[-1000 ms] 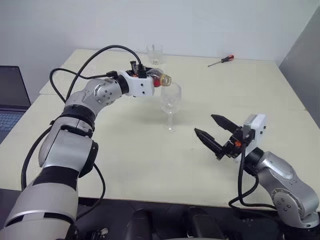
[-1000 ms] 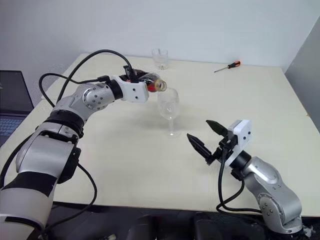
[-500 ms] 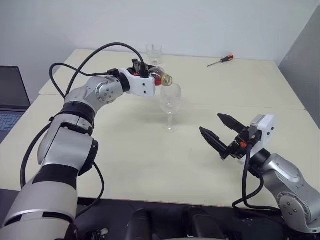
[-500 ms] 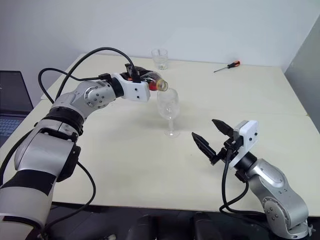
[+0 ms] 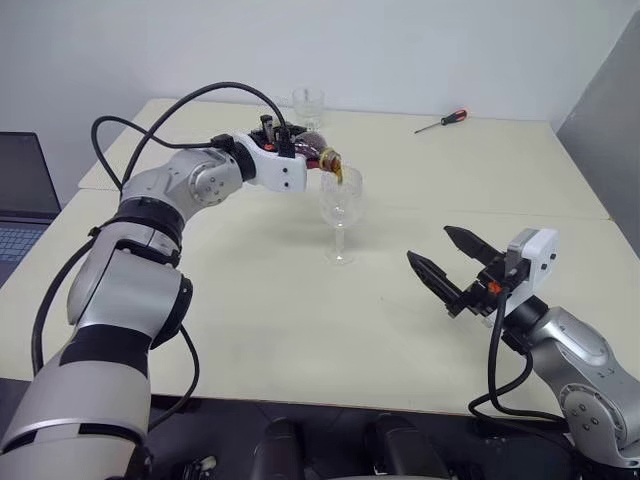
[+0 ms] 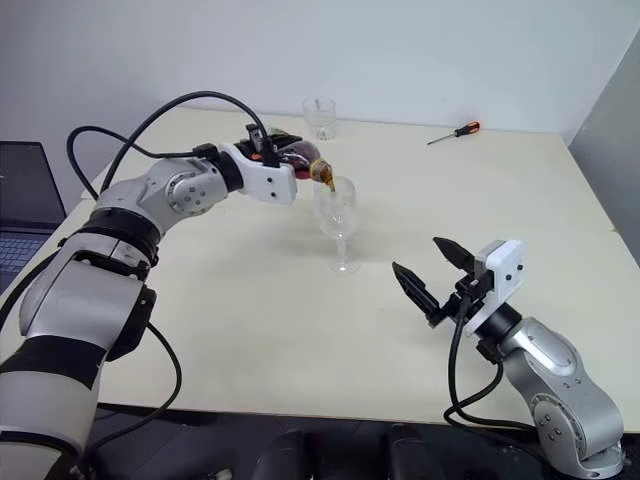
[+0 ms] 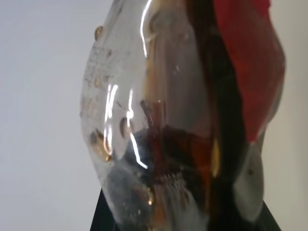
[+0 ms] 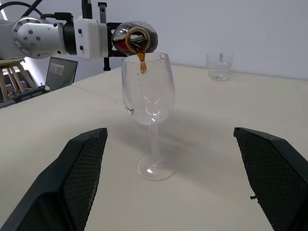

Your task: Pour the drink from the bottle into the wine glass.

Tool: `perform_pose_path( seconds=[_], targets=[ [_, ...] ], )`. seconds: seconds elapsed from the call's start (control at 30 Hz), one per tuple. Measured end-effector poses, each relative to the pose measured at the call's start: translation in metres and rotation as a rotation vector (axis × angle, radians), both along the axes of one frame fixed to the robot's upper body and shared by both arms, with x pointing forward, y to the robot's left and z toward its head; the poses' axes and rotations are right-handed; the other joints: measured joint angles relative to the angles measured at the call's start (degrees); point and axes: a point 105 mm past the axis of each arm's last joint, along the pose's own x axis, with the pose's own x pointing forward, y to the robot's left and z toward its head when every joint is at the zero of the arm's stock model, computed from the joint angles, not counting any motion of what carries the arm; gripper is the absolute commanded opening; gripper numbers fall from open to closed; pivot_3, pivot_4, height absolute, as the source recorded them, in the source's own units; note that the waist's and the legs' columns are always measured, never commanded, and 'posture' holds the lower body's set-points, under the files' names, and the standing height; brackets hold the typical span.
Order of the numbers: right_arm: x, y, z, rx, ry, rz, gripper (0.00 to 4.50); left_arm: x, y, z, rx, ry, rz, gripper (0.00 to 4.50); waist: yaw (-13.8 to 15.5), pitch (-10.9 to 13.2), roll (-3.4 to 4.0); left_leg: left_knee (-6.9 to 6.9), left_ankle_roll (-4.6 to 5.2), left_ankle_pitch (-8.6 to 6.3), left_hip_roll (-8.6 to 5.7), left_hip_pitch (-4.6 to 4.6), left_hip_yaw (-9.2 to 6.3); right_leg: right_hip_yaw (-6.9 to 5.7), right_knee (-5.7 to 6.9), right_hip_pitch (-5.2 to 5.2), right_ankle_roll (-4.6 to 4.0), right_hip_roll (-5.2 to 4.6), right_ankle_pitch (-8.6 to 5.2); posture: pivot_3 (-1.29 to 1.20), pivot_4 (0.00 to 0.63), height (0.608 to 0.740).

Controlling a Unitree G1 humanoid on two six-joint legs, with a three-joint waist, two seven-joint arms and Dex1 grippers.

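Now the bottle (image 5: 308,152) lies almost on its side, its long way running from the left fingers (image 5: 272,133) across to the wine glass (image 5: 340,211); those fingers are clamped tight on its fat body; its open mouth sits just over the near edge of the glass rim, and a thin stream of the drink (image 8: 141,57) falls into the bowl; the glass stands upright on the surface (image 5: 250,300); the right fingers (image 5: 450,265) are spread wide apart, hold nothing, and hang well away; so the left arm is the nearer one, and I think more tipping must keep the mouth above the rim.
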Motion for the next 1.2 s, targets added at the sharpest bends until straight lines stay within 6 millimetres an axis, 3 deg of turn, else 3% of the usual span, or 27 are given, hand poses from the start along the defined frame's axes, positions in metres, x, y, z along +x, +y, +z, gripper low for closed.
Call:
perform_pose_path(
  seconds=[0.63,0.87,1.2],
  targets=[
    [0.007,-0.001,0.002,-0.001,-0.005,-0.005,4.5,0.001,0.004,0.009,0.021,-0.033,0.016,0.9,0.0,0.0,0.0,0.01,0.0,0.0,0.0,0.0,0.01,0.01,0.02,0.0,-0.01,0.0,0.01,0.0,0.15,0.74],
    [0.008,0.007,0.0,-0.08,0.014,0.031,4.5,0.0,0.004,0.007,0.037,-0.03,0.013,0.9,0.0,0.0,0.0,0.02,0.0,0.0,-0.01,0.0,0.02,0.02,0.03,-0.01,-0.01,-0.01,0.01,0.0,0.15,0.74],
    [0.006,0.02,0.016,-0.138,-0.013,0.087,4.5,0.0,0.006,0.009,0.043,-0.035,0.016,0.9,0.0,0.0,-0.01,0.03,0.0,0.0,-0.01,0.0,0.01,0.01,0.04,-0.01,-0.02,-0.01,0.01,0.0,0.15,0.74]
  ],
)
